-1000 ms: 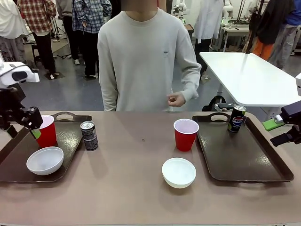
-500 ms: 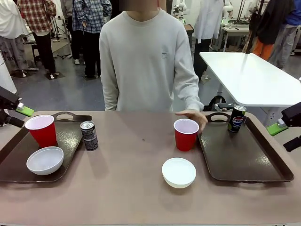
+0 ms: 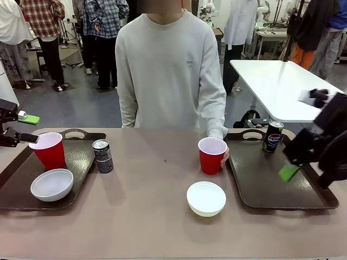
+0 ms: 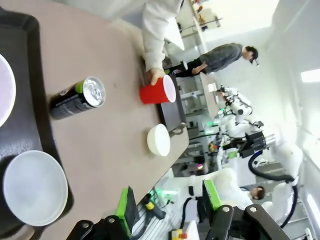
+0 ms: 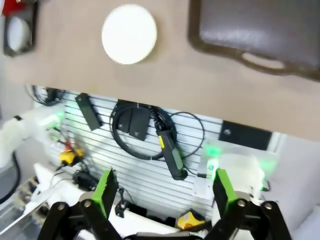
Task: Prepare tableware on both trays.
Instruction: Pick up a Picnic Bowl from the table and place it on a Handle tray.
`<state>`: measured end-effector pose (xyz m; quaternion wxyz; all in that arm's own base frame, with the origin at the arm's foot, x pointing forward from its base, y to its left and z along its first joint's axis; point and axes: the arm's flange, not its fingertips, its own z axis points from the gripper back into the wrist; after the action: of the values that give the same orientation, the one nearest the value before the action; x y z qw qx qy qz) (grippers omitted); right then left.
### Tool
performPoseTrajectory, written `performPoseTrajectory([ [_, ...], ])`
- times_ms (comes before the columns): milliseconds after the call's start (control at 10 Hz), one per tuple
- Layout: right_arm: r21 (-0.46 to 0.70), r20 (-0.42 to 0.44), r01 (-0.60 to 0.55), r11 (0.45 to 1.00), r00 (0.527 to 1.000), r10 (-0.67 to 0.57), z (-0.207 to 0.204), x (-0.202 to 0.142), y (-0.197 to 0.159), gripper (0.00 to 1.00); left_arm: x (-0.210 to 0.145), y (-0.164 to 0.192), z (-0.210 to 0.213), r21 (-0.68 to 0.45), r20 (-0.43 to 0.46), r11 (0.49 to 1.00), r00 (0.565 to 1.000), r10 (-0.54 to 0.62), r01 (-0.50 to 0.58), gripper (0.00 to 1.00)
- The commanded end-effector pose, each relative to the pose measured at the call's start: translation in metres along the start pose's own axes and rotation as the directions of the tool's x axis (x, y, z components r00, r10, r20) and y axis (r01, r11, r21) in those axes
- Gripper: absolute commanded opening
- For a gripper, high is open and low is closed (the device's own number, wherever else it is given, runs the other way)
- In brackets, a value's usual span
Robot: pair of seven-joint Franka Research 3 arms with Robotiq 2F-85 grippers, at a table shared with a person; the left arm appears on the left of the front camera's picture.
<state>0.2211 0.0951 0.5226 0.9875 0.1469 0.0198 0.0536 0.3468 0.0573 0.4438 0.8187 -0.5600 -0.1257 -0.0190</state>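
We see the left tray (image 3: 76,160) at the desk's (image 3: 157,227) left edge, our left hand (image 3: 28,129) open and empty near its far left corner; the right tray (image 3: 260,184) at the right edge, our right hand (image 5: 163,195) spread and empty over it. Left bowl (image 3: 52,184) and left cup (image 3: 50,150) sit on the left tray; middle bowl (image 3: 206,198) and middle cup (image 3: 212,155), which a person (image 3: 171,70) grips, just beside the right tray's left rim. Left can (image 3: 102,156) just beside the left tray's right rim, right can (image 3: 272,136) at the right tray's far edge

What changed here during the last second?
The left gripper rose a little near the left red cup. The person's hand came down and gripped the middle red cup. The right gripper swung in over the right tray. The left bowl, middle bowl, left can and right can stayed put.
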Motion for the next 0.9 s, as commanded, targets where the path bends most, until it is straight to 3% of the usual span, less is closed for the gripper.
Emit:
performPoseTrajectory([
  [0, -0.065, -0.032, 0.023, 0.998, 0.999, -0.025, -0.001, 0.03, 0.02, 1.0, -0.022, 0.008, -0.003, -0.049, 0.05, 0.999, 0.999, -0.013, 0.015, 0.72],
  [200, -0.121, -0.011, 0.04, 0.992, 0.999, -0.041, -0.015, 0.051, 0.046, 1.0, -0.029, 0.008, 0.006, -0.059, 0.073, 0.998, 0.997, -0.004, 0.008, 0.72],
  [400, -0.059, -0.04, -0.02, 0.998, 0.999, 0.017, -0.011, 0.051, 0.048, 1.0, -0.036, -0.002, 0.006, 0.028, 0.064, 0.999, 0.997, -0.035, 0.033, 0.72],
  [500, -0.079, -0.013, 0.009, 0.997, 1.0, -0.01, -0.019, 0.047, 0.047, 1.0, -0.006, 0.009, 0.019, -0.037, 0.061, 0.999, 0.998, 0.024, -0.022, 0.72],
  [800, -0.053, -0.027, -0.013, 0.998, 1.0, 0.011, -0.018, 0.051, 0.051, 1.0, -0.006, 0.009, 0.019, -0.037, 0.061, 0.999, 0.998, 0.024, -0.022, 0.72],
])
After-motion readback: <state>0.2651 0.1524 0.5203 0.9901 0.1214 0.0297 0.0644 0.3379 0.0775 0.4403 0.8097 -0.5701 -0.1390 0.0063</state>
